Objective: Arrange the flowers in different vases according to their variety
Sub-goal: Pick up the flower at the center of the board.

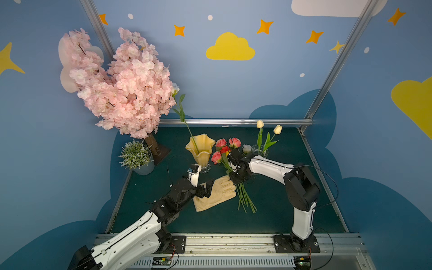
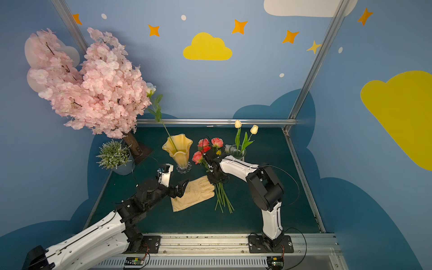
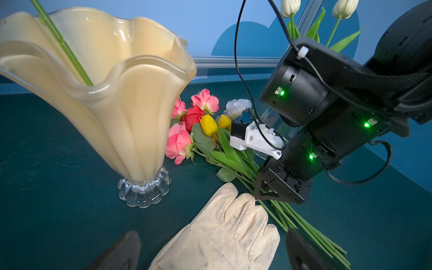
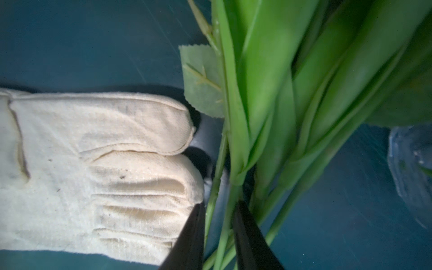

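The amber vase (image 1: 201,149) (image 3: 105,105) stands at mid-table with one white rose (image 1: 175,89) in it. In the clear glass vase (image 1: 260,151), further right, stand two cream tulips (image 1: 260,124). Between the vases a bunch of flowers (image 1: 224,150) lies on the mat: pink and red roses (image 3: 180,142), yellow tulips (image 3: 208,125) and a white rose (image 3: 236,107). My right gripper (image 1: 235,181) (image 4: 221,205) is down on the bunch's stems (image 1: 245,198), its jaws narrowly closed around two of them. My left gripper (image 1: 209,189) (image 3: 214,245) hangs wide open over a cream glove.
The cream glove (image 1: 217,194) (image 4: 93,163) lies flat, its fingertips touching the stems. A pink blossom tree (image 1: 121,81) and a small potted plant (image 1: 136,155) fill the back left corner. An aluminium rail (image 1: 233,121) runs along the table's far edge.
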Available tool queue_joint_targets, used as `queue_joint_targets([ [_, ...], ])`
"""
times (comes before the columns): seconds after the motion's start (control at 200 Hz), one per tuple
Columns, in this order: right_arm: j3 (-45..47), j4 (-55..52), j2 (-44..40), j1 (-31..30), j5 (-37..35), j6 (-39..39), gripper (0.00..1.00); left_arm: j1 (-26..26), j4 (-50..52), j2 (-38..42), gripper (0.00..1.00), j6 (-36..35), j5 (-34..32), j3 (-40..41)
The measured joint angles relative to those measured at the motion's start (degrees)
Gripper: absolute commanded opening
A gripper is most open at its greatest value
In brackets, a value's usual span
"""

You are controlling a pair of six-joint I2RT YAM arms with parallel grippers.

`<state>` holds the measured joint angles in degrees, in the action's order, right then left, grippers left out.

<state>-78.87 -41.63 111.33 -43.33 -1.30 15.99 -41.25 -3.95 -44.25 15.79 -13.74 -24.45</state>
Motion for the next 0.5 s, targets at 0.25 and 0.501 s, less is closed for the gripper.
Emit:
queue_joint_targets([
  [0.25,0.0,-0.2,-0.3,0.0,-0.2,-0.1,0.0,0.0,0.0,0.0,1.0,0.0,0.0,0.0],
  [0.501,6.3,5.8,-11.3,0.0,1.6,-0.4,0.0,0.0,-0.2,0.1,1.0,-0.4,-0.2,0.3],
])
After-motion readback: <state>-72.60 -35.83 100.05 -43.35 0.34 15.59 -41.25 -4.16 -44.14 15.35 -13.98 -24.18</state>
